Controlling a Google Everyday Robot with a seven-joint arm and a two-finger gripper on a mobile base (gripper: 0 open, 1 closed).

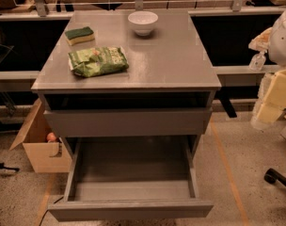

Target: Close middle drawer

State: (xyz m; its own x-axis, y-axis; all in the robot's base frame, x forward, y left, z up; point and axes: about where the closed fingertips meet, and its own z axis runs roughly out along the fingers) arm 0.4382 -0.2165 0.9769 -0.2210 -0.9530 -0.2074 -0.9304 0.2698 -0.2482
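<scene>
The middle drawer is pulled far out toward me, and its deep grey box is open and empty. Its flat handleless front is at the bottom of the view. The taller top drawer front sits above it, just under the tabletop. The lowest drawer is hidden beneath the open one. My gripper hangs at the right edge of the view, higher than the tabletop. It is to the right of the cabinet and apart from it. It is well above the open drawer's front and touches nothing.
The tabletop carries a white bowl, a green-and-yellow sponge and a green chip bag. An open cardboard box stands on the floor at the left. A chair wheel is at the right. My arm's pale links are right of the cabinet.
</scene>
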